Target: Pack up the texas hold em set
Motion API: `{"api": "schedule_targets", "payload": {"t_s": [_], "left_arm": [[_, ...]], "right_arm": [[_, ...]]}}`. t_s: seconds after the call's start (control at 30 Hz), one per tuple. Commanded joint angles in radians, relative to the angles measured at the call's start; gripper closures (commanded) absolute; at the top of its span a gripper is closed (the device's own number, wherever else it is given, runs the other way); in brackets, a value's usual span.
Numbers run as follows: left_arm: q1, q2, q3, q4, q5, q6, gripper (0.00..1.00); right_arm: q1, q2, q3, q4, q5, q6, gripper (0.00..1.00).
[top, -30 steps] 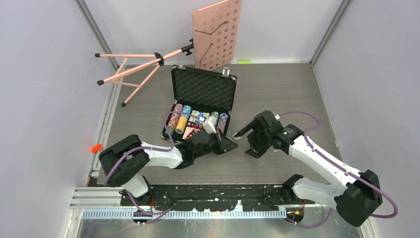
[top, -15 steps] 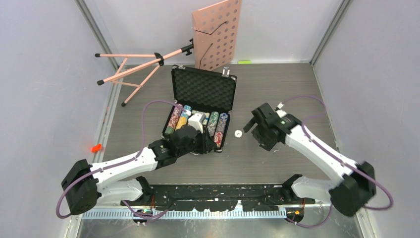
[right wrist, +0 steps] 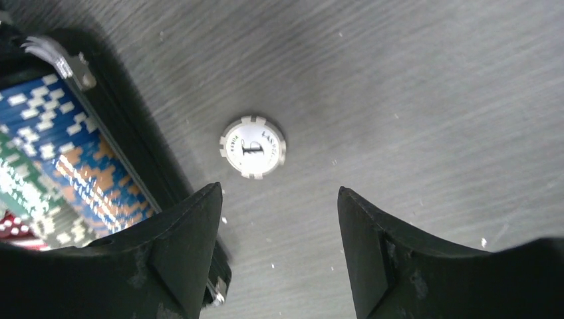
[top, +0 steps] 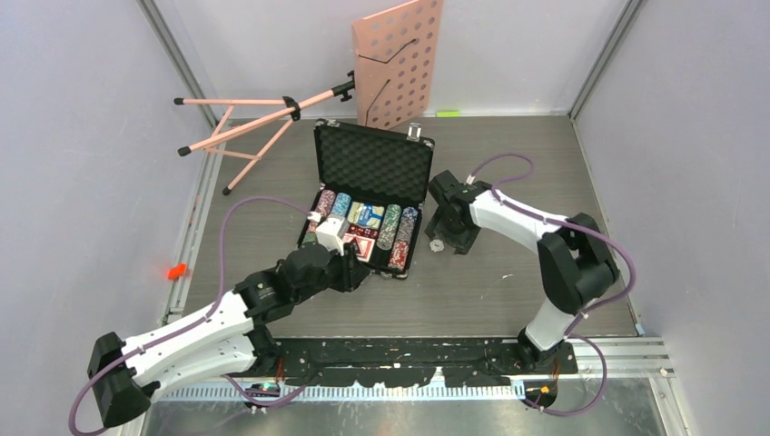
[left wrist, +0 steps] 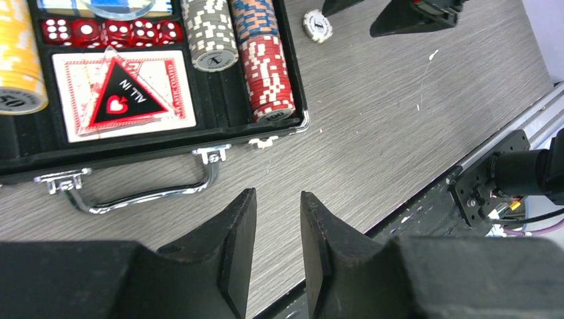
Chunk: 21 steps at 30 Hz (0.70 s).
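Observation:
The black case (top: 371,162) lies open, with its foam lid up and its tray (left wrist: 219,100) holding rows of striped chips (left wrist: 269,72). Red dice (left wrist: 113,31) and an "ALL IN" triangle (left wrist: 124,95) on a card deck also sit in the tray. My left gripper (left wrist: 278,199) hovers over bare table just in front of the case handle (left wrist: 143,194). It is open by a narrow gap and holds nothing. One loose white chip (right wrist: 253,147) lies flat on the table right of the case. My right gripper (right wrist: 276,193) is open just above it, with the chip slightly ahead of the fingertips.
A pink perforated music stand (top: 398,59) leans on the back wall, and its open tripod (top: 245,123) lies at the back left. The case's right wall (right wrist: 116,143) is close beside my right gripper's left finger. A black rail (left wrist: 479,179) borders the table's near edge.
My left gripper swung left from the case's front right corner to its front edge and opened. My right gripper moved up and left until it was over the loose white chip.

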Motion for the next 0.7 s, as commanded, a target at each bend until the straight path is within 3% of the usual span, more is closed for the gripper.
{"api": "schedule_targets", "payload": {"t_s": [0.0,0.67], "left_arm": [[0.006,-0.078,-0.033,-0.049,-0.047,0.024,0.67],[0.009,-0.112,-0.020,-0.079,-0.066,0.053,0.67]], "right_arm": [[-0.008,0.081,0.051,0.069,-0.040,-0.042,0.30],[-0.005,0.254,0.113,0.032,-0.021,-0.056,0.41]]}}
